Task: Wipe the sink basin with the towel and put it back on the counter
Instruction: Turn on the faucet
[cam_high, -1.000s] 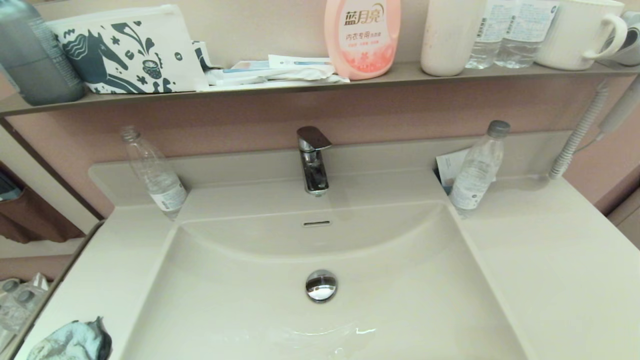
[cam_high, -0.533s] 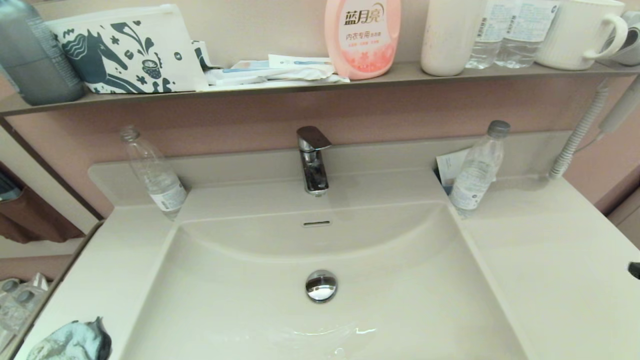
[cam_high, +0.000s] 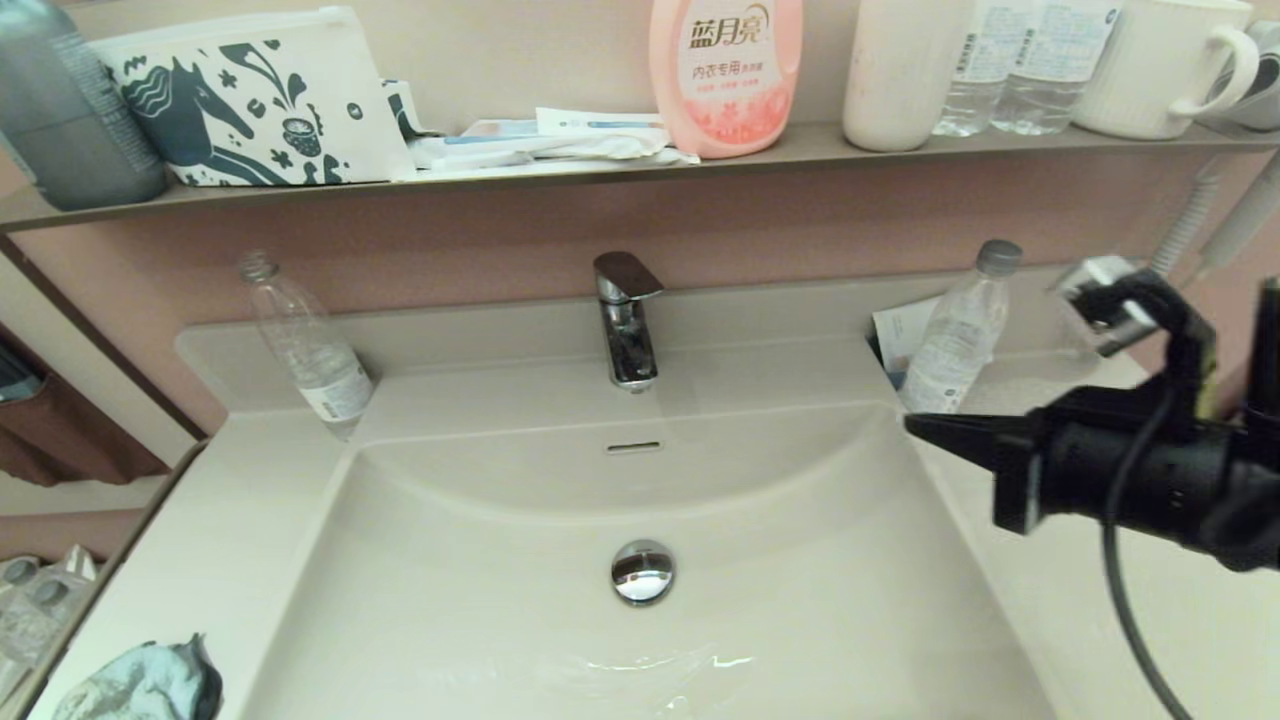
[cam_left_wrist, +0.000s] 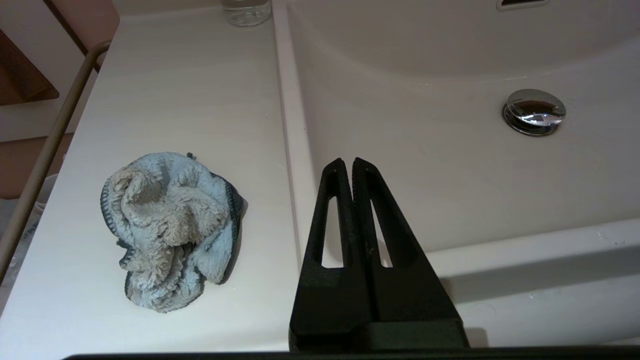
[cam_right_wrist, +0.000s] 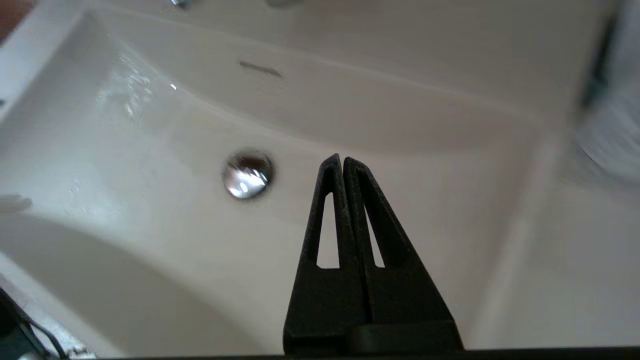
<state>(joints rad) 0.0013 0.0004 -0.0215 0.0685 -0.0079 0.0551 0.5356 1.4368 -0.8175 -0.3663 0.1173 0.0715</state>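
Note:
The crumpled grey-blue towel (cam_high: 140, 685) (cam_left_wrist: 170, 230) lies on the counter (cam_high: 210, 540) (cam_left_wrist: 175, 90) at the near left corner, beside the sink basin (cam_high: 500, 590) (cam_left_wrist: 450, 165) (cam_right_wrist: 150, 240). A chrome drain plug (cam_high: 642, 571) (cam_left_wrist: 534, 111) (cam_right_wrist: 247, 174) sits mid-bowl, with an overflow slot (cam_high: 633, 447) behind it. My right gripper (cam_high: 915, 425) (cam_right_wrist: 341, 159) is shut and empty, high over the basin's right rim, pointing left. Out of the head view, my left gripper (cam_left_wrist: 348, 162) is shut and empty, over the basin's left rim, right of the towel.
A chrome faucet (cam_high: 627, 318) stands behind the bowl. Clear plastic bottles stand at the counter's back left (cam_high: 305, 345) and back right (cam_high: 955, 335). The wall shelf (cam_high: 600, 165) holds a horse-print pouch (cam_high: 255, 100), a pink bottle (cam_high: 725, 70) and cups. Water film glints on the basin's near floor (cam_high: 650, 665).
My right arm has swung in from the right edge of the head view and now reaches over the basin's right rim. The towel has not moved.

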